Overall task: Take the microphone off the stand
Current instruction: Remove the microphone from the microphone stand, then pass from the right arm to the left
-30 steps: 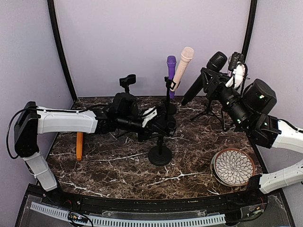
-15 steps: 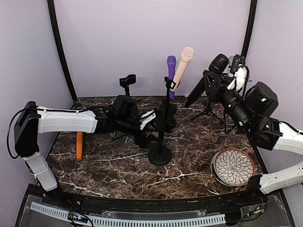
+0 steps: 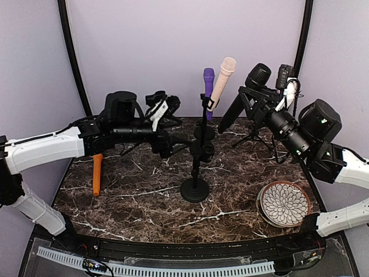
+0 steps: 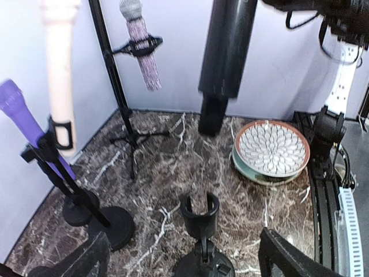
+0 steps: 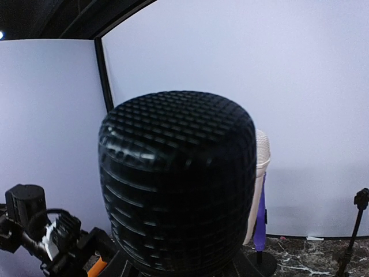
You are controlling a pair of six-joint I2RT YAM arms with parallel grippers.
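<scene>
My right gripper (image 3: 260, 103) is shut on the black microphone (image 3: 245, 95) and holds it tilted in the air at the back right, apart from the stand. The microphone's grille (image 5: 179, 184) fills the right wrist view, and its lower end (image 4: 226, 52) hangs at the top of the left wrist view. The stand (image 3: 195, 189) has a round black base at mid-table, and its clip (image 4: 199, 212) stands empty. My left gripper (image 3: 168, 127) is open, up and left of the stand. Its fingertips (image 4: 97, 254) frame the clip from a distance, with nothing between them.
A purple microphone (image 3: 208, 86) and a pink one (image 3: 222, 81) sit in stands behind the task stand. A tripod (image 4: 130, 133) carries a glittery microphone (image 4: 141, 52). A patterned plate (image 3: 284, 203) lies front right. An orange tool (image 3: 96, 176) lies left.
My left gripper has opened, let go of the stand's pole and drawn back up and to the left. The right gripper has carried the black microphone slightly left.
</scene>
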